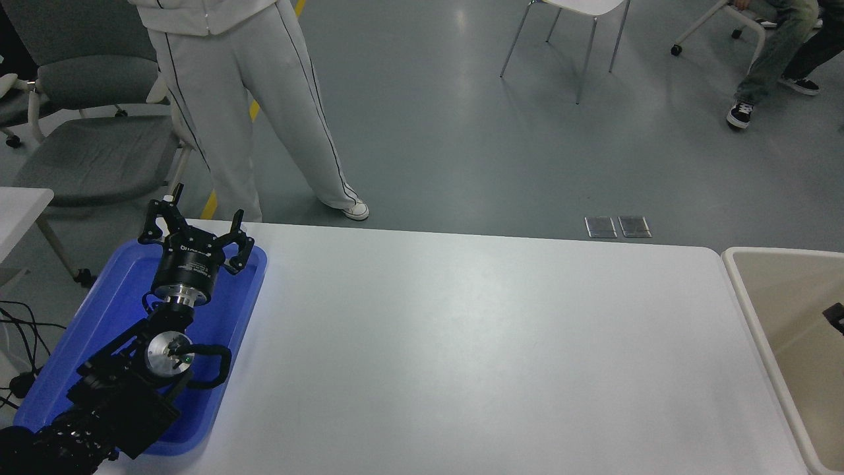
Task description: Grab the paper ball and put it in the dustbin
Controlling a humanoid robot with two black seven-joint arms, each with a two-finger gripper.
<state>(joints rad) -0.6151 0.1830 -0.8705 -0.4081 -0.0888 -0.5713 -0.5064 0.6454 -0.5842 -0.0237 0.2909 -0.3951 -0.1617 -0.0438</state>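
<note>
While the left gripper (pixel 196 227) sits parked over the blue tray (pixel 86 330) at lower left, fingers spread wide with nothing between them, it plays no part in the risk picture.

Table (pixel 461 343) shows no paper ball on any visible part of it. Can't locate the ball in this view.

Dustbin (pixel 748 297) is at the right edge, just past the table's right end, its rim beside the table edge. A small black piece shows over its interior at the far right edge of the frame, probably part of the right gripper (pixel 836 318). Too little is visible to say whether it is open or closed, or holding anything.

Risks, as I judge them:
- If the ball is in that gripper, release can't be confirmed from this camera; a drop near the rim could bounce back onto the table.
- If the ball is already in the bin, it is hidden from this view, so success is unverifiable.
- Light crumpled paper may cling to a finger on opening.

Person (pixel 264 99) stands at the far-left side, close to the table edge; stepping closer risks contact with the left arm.
</note>
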